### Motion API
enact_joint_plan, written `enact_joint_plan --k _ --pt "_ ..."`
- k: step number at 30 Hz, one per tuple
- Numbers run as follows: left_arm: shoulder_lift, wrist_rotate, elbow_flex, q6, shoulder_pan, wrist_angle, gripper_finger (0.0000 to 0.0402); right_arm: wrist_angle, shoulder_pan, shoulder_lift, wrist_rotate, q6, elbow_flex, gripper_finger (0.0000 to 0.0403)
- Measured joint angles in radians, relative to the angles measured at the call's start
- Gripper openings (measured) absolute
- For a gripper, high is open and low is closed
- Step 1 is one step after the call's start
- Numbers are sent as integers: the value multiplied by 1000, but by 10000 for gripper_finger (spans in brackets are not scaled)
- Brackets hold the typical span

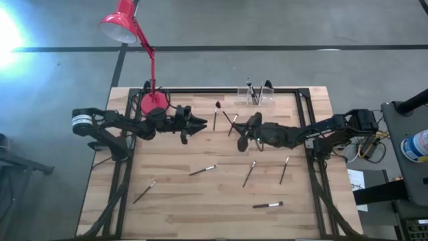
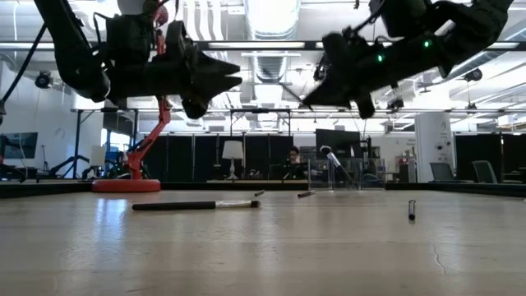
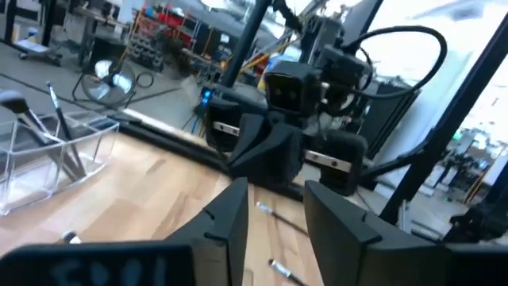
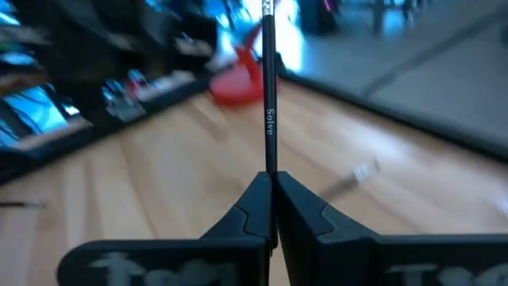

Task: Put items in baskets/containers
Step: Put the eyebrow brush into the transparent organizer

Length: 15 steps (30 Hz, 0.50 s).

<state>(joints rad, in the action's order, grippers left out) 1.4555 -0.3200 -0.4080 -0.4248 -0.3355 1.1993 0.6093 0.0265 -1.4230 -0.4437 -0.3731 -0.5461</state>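
While both dark arms reach inward above a pale wooden counter (image 1: 221, 207), the scene is seen mainly from overhead. A red desk lamp (image 1: 122, 27) stands at the counter's far left corner, its shade leaning out beyond the edge; it plays no part in the sorting. At the far edge, right of centre, sits the clear organiser (image 1: 255, 98), already holding a few upright brushes, so the job looks partly done. The right pincer (image 1: 242, 136) hovers near the middle of the counter, a little nearer the viewer than the organiser. Its wrist view shows the fingers pressed together on a thin dark brush handle (image 4: 269, 103) that sticks straight out ahead of them, a hold that would let the brush be lowered end-first into a compartment. The left pincer (image 1: 194, 125) hangs above the counter just beside the lamp base, pointing toward the other arm; its two fingers stand apart with nothing between them, seemingly waiting. Loose brushes lie scattered flat on the wood: one near the left front (image 1: 144, 191), one toward the centre (image 1: 202, 170), two right of centre (image 1: 249, 173), and one nearest the front edge (image 1: 267, 205).
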Motion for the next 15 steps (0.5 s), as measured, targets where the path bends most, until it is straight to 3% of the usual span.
enact_joint_plan --k 11,15 --pt "0 4 -42 -42 28 81 117 365 -14 -65 152 148 -7 8" --pt "0 7 -73 -29 39 81 117 398 -14 -122 193 149 -45 8"
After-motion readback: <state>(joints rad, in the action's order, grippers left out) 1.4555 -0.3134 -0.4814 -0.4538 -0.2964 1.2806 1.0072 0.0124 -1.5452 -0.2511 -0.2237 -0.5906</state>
